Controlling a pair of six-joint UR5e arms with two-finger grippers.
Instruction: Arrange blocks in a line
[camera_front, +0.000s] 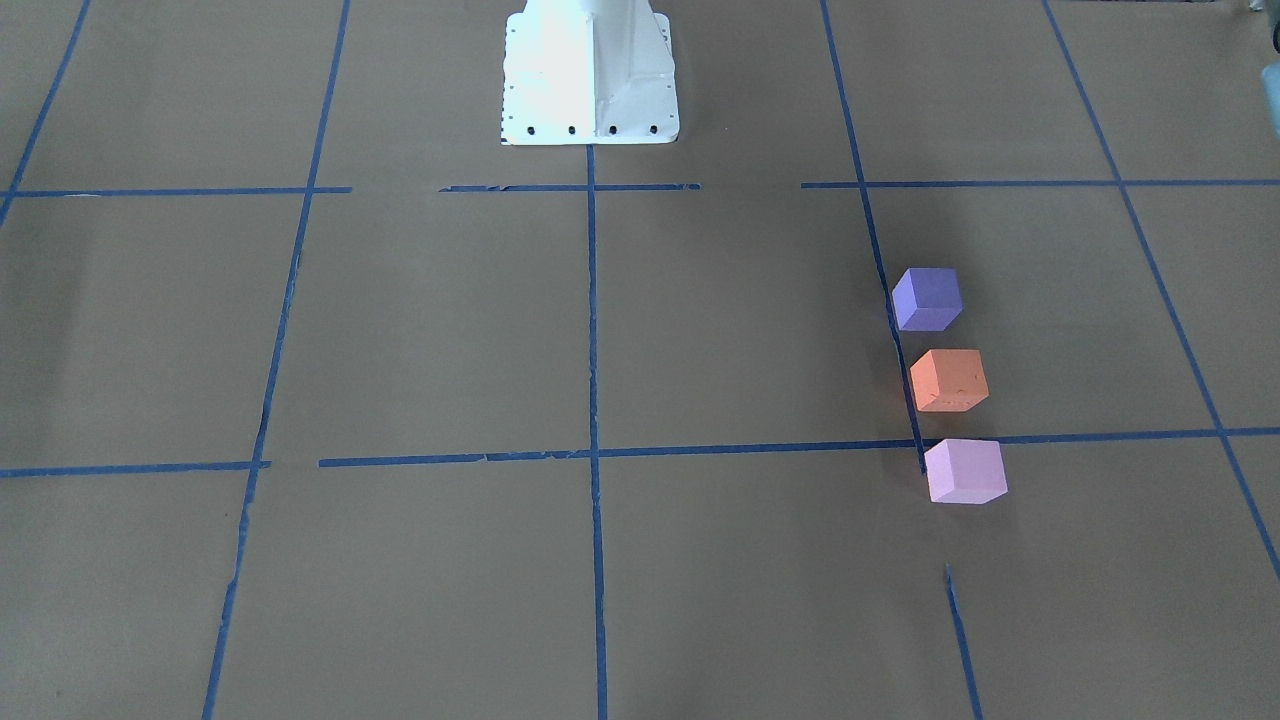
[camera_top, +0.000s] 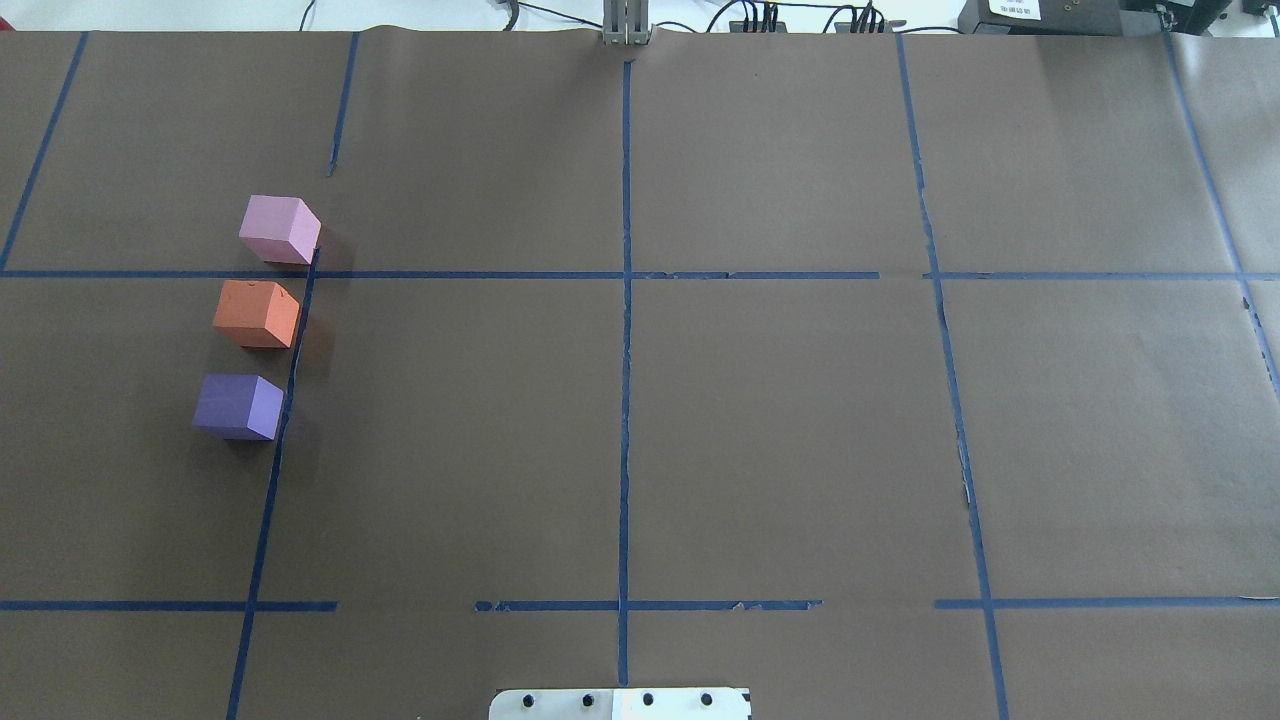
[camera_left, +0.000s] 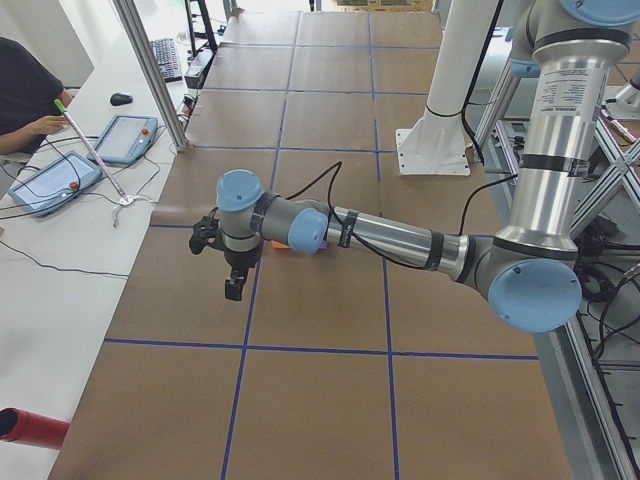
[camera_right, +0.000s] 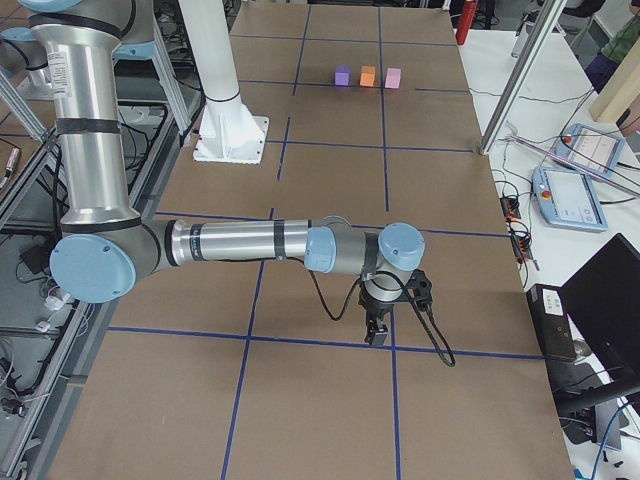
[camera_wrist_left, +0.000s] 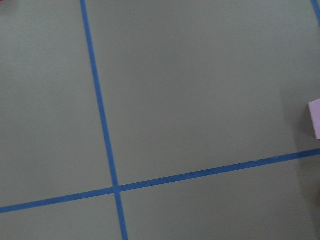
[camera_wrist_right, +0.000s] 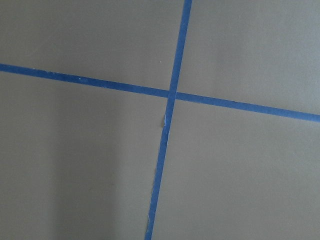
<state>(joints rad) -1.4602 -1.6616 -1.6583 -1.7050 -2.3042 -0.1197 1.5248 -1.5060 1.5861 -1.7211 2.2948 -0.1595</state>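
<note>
From where I stand, the job looks done, or as good as done. The three blocks sit in one row on the robot's left side of the brown surface (camera_top: 780, 430), running away from the robot just beside one of the blue tape lines (camera_front: 592, 330). The purple block (camera_front: 927, 298) is nearest the robot, the orange block (camera_front: 949, 380) is in the middle, and the pink block (camera_front: 965, 471) is farthest out, at a crossing of two tape lines. Small gaps separate them, so none touches another. The spacing looks fairly even, and each is turned slightly differently. If anything is left, I would guess it is only squaring them up or pulling the arms away.

By my count there are three blocks, one of each colour, and two arms with one hand apiece.

The left hand (camera_left: 232, 275) hangs well above the surface close to the row, pointing down. Its wrist camera catches only a sliver of the pink block at the edge. Only the side camera shows this hand, so I cannot tell whether its fingers are spread or pressed together. I see no block lifted off the surface.

The right hand (camera_right: 378, 325) is well apart from the blocks, at the other end over another tape crossing. I cannot tell its state either.
</note>
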